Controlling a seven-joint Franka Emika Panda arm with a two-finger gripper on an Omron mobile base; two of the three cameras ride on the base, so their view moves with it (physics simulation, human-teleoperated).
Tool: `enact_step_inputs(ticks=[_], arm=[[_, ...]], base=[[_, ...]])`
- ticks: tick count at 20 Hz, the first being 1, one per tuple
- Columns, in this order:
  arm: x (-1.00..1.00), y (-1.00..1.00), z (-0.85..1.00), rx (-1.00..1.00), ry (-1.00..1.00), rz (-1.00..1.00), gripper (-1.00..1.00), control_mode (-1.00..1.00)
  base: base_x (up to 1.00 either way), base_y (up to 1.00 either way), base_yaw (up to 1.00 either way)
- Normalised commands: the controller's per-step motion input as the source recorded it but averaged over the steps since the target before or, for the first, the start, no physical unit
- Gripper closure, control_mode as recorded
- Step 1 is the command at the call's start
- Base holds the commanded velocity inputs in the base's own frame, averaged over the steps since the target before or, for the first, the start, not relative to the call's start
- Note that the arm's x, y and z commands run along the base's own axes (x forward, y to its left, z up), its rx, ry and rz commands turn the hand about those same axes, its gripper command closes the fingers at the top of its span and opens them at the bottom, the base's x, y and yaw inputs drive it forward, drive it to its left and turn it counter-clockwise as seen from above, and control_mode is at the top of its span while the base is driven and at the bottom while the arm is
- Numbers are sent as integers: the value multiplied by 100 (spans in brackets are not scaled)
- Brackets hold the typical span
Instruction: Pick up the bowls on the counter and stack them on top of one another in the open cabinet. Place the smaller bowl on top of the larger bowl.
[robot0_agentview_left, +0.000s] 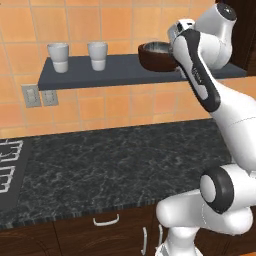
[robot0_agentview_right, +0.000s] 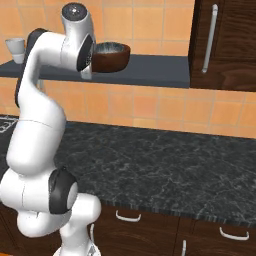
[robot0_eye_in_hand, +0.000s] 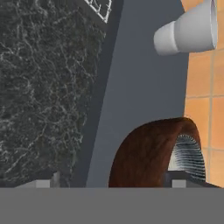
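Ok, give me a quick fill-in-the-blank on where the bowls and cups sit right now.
1. The larger bowl sits on the ____.
2. The smaller bowl lies ____ the larger bowl.
3. Left of the bowls stand ____ white cups.
4. The black surface beneath the shelf is the ____.

Missing words: shelf; inside; two; counter

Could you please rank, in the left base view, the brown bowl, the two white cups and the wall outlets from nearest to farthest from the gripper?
1. Larger bowl, on the shelf beside the gripper.
2. Right cup, mid-shelf.
3. Left cup, near the shelf's left end.
4. Outlets, below the shelf's left end.
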Motion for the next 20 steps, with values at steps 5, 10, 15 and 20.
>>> enact_step_inputs(ticks=[5,10,15,20], arm=[[-100,100,-73,-8,0,7,-100,-100],[-100,100,-100,-7,17,15,-100,-100],[-80,94,-100,-2,19,7,-100,-100],[-17,23,-44,3,7,1,-100,-100]], base=[[0,0,0],[0,0,0],[0,0,0],[0,0,0]])
